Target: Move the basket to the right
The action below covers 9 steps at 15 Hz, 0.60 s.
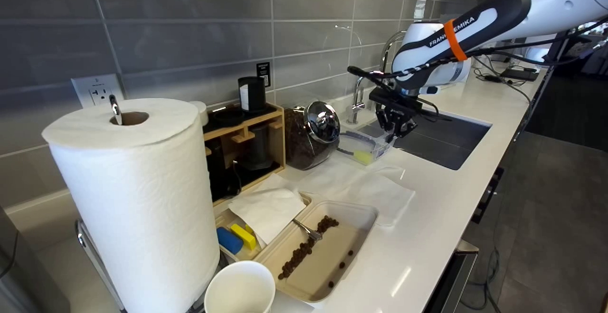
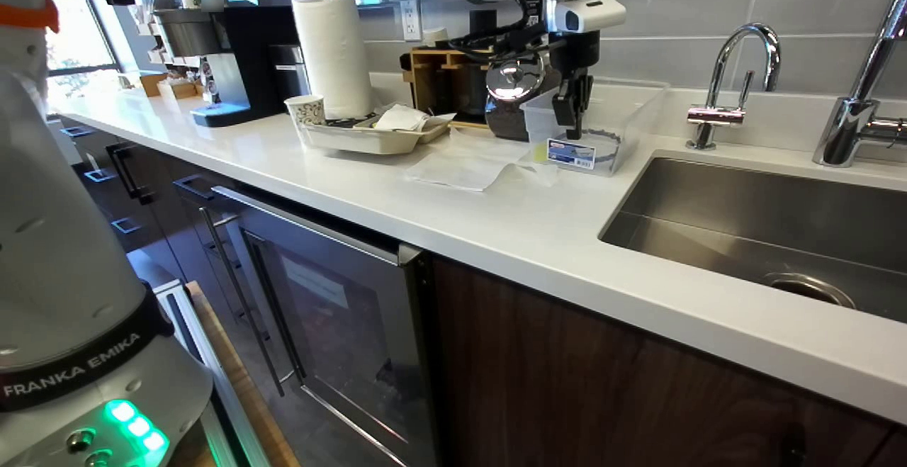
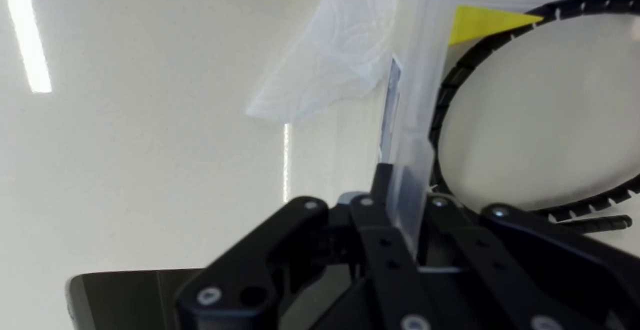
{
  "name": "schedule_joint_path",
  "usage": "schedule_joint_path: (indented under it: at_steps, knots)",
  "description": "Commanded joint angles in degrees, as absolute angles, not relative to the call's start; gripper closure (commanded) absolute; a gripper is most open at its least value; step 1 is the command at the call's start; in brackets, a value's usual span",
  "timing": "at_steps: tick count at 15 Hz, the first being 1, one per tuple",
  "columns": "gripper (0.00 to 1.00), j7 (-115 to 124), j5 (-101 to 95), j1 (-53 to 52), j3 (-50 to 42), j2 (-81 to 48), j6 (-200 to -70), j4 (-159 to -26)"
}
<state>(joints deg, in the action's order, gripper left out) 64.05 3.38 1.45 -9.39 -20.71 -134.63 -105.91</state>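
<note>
The basket is a clear rectangular plastic tub (image 1: 378, 149) on the counter between the jar and the sink. It also shows in an exterior view (image 2: 604, 158) with a blue and white label on its near wall. A yellow-green piece and a black coiled tube (image 3: 440, 104) lie inside it. My gripper (image 1: 395, 133) points down at the tub's near wall; it also shows in an exterior view (image 2: 572, 127). In the wrist view the tub's wall (image 3: 420, 84) runs between the two fingers (image 3: 407, 190), which are closed around it. The inner finger is partly hidden.
A steel sink (image 2: 708, 190) with faucets (image 2: 716, 109) lies beside the tub. A glass jar (image 1: 304, 137) and a wooden box (image 1: 280, 151) stand on its other side. Paper towels (image 1: 375, 192), a shallow tray (image 1: 332, 256), a cup (image 1: 240, 289) and a towel roll (image 1: 133, 199) follow along the counter.
</note>
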Motion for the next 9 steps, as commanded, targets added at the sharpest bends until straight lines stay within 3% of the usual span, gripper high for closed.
schedule_joint_path:
  at_steps: [1, 9]
  knots:
    - [0.61, 64.05, 3.77, 1.62, -9.14, -21.11, -134.00, -105.07]
    - [0.02, 62.61, 4.89, 2.88, -9.10, -16.34, -130.58, -105.01]
